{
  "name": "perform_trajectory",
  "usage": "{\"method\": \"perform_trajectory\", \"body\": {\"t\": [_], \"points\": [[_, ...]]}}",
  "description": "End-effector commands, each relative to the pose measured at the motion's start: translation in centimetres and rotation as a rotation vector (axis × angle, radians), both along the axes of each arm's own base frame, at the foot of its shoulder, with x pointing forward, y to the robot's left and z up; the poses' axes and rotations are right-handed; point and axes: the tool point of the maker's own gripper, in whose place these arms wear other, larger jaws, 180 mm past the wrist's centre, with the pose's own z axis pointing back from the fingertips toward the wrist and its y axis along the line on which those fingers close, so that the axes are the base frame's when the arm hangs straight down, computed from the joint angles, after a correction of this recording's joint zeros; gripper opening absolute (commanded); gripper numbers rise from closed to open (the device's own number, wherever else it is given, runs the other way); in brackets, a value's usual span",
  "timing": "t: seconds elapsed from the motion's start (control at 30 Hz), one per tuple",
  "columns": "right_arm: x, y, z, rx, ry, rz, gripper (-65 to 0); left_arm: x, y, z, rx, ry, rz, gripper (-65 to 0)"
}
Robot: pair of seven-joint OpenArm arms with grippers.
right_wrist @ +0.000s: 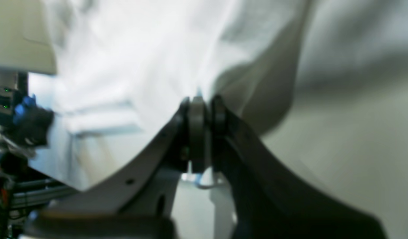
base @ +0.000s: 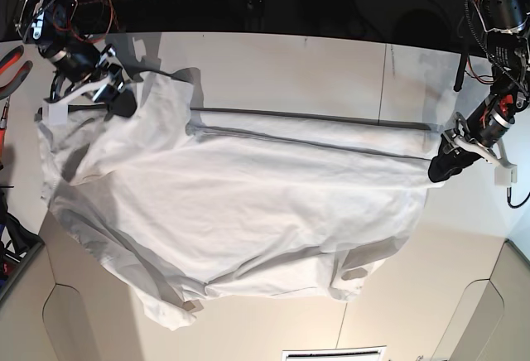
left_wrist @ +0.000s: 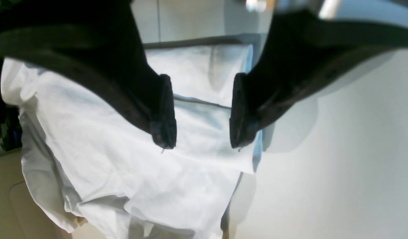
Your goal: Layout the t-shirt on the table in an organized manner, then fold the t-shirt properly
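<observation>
My right gripper [right_wrist: 200, 113] is clamped down on a pinch of the t-shirt [base: 240, 212] at its far corner; my left gripper [left_wrist: 202, 111] hangs with jaws partly open, holding nothing, just over the shirt's other end. The shirt lies spread across the table [base: 290, 63], rumpled, with one edge hanging over the near side by the cut-outs.

Risks — the pinch looks thin, so I judge a hard tug could slip the cloth out. With only one end held, pulling would drag the whole shirt sideways instead of flattening it, and more could slide off the near edge. The folded-under flap near the bottom hem could get pressed in.

Hard to tell — the right wrist view is blurred, so how much cloth sits between the pads is unclear. Collar and label don't show. Which sleeve is which I cannot tell.
</observation>
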Motion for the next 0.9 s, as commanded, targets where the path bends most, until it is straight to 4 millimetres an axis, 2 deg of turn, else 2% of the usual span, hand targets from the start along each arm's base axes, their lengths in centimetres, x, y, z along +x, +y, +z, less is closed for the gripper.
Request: {"method": "perform_trajectory", "body": {"t": [0.0, 0.1, 0.2, 0.3, 0.4, 0.47, 0.53, 0.6, 0.87], "points": [[2.0, -0.2, 2.0, 0.005, -0.081, -0.004, -65.0, 0.9, 0.8, 1.7, 0.012, -0.055, 0.004, -35.0], [5.4, 0.9, 4.3, 0.010, -0.163, 0.029, -65.0, 0.9, 0.8, 1.7, 0.012, -0.055, 0.004, -35.0], [8.7, 2.9, 6.5, -0.013, -0.236, 0.094, -65.0, 0.9, 0.8, 1.7, 0.012, -0.055, 0.003, -35.0], [11.4, 4.6, 7.9, -0.110, -0.292, 0.161, -65.0, 0.9, 0.8, 1.7, 0.011, -0.053, 0.002, -35.0], [13.4, 5.3, 8.8, -0.226, -0.341, 0.199, -65.0, 0.9, 0.8, 1.6, 0.011, -0.052, 0.002, -35.0], [14.4, 5.3, 9.1, -0.274, -0.354, 0.203, -64.0, 0.8, 0.7, 1.5, 0.012, -0.046, -0.002, -35.0], [15.0, 5.1, 9.3, -0.297, -0.357, 0.194, -54.5, 0.7, 0.7, 1.5, 0.011, -0.042, -0.005, -35.0], [15.4, 4.9, 9.7, -0.309, -0.371, 0.185, -49.5, 0.7, 0.7, 1.5, 0.011, -0.041, -0.005, -35.0], [15.6, 4.5, 9.7, -0.340, -0.376, 0.177, -48.9, 0.8, 0.7, 1.5, 0.011, -0.043, -0.004, -35.0]]}}
